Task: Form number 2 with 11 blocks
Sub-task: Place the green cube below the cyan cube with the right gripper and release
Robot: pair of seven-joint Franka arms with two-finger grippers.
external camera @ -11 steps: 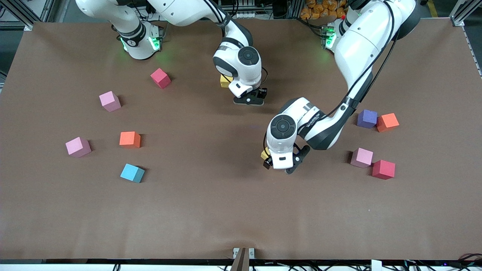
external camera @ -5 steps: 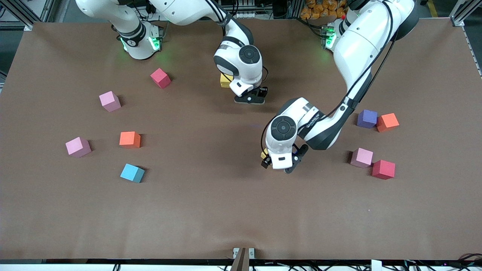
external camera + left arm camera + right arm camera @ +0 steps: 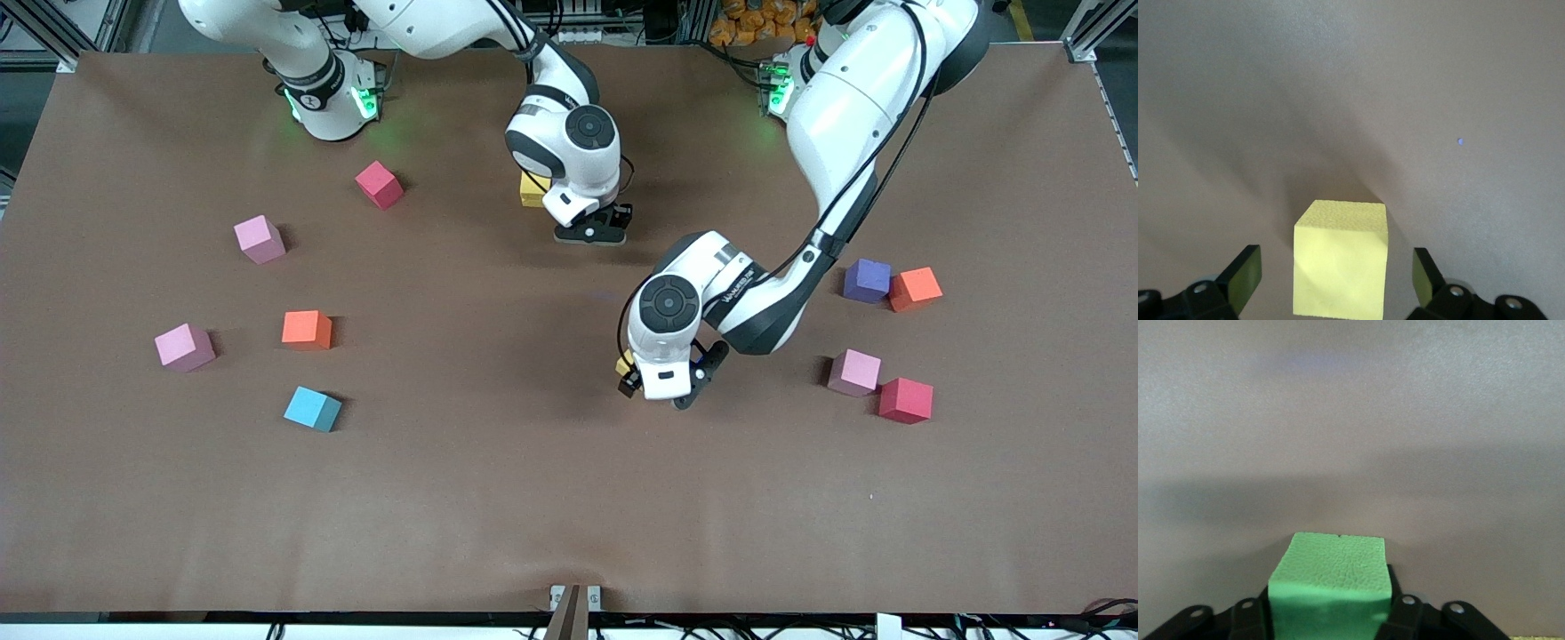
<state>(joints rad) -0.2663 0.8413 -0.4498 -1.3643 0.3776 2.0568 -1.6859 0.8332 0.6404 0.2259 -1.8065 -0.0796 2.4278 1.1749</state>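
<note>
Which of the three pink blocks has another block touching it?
The pink block toward the left arm's end, with the red block against its corner; the other two pink blocks stand alone.

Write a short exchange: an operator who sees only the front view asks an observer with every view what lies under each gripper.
Operator: What is under the right gripper?
Observer: A green block; the arm hides it from you.
Operator: And is the left gripper gripping its yellow block?
Observer: No. Its fingers stand open, with a gap on each side of the block.
</note>
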